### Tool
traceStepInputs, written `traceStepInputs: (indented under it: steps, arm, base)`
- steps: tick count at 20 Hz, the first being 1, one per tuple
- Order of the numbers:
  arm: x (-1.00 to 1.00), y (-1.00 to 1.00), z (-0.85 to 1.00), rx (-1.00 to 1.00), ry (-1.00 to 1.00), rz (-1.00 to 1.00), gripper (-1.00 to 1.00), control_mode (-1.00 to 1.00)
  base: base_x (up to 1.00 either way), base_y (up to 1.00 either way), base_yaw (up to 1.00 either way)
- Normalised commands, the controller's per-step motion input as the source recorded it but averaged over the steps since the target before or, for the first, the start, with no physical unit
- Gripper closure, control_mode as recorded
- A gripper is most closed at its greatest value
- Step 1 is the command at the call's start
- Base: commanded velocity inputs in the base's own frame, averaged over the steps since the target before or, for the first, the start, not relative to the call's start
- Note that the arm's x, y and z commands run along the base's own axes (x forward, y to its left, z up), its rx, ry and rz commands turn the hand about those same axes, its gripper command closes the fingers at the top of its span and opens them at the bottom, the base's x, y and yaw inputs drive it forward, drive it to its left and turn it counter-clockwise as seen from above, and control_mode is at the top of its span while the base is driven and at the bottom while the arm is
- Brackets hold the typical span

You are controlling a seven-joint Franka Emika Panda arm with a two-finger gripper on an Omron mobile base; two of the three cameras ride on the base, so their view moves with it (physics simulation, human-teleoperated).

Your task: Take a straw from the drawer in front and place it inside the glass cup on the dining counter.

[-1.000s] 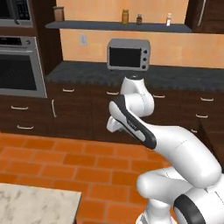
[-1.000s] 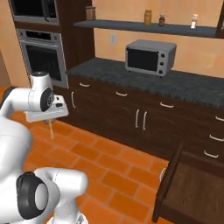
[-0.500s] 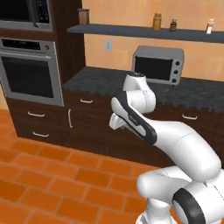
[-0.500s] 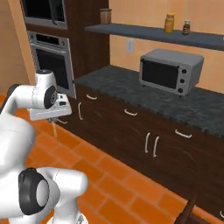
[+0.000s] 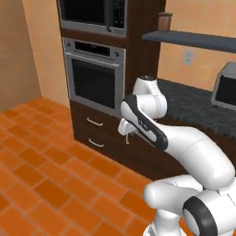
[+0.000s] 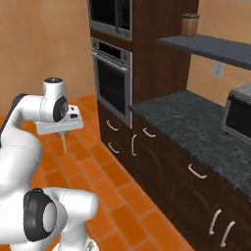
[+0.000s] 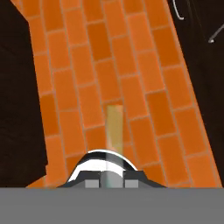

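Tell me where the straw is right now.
The straw hangs from the shut hand over the orange tile floor, left of the oven in the right base view.

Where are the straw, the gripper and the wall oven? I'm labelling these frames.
straw [image 6: 64,145]: right base view, the middle of its hanging length.
gripper [image 6: 62,133]: right base view, between the fingertips, shut on the straw.
wall oven [image 5: 93,83]: left base view, the door glass.

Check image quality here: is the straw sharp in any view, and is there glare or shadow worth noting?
Hand view: the straw is soft-edged and blurry against the brick floor. Right base view: the straw hangs thin but legible below the shut pincer. Left base view: it is a faint sliver; the oven door is evenly lit, without strong glare.
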Motion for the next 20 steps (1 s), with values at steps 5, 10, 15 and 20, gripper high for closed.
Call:
traceStepInputs:
  steps: [5, 10, 15, 20]
  arm:
    - [0.0, 0.0, 0.0, 0.0, 0.0, 0.0, 1.0, 1.0]
    - [0.0, 0.0, 0.0, 0.0, 0.0, 0.0, 1.0, 1.0]
    - [0.0, 0.0, 0.0, 0.0, 0.0, 0.0, 1.0, 1.0]
    - [0.0, 0.0, 0.0, 0.0, 0.0, 0.0, 1.0, 1.0]
  base:
    - [1.0, 0.22, 0.55]
    - [1.0, 0.1, 0.5]
    - [1.0, 0.02, 0.48]
    - [1.0, 0.0, 0.47]
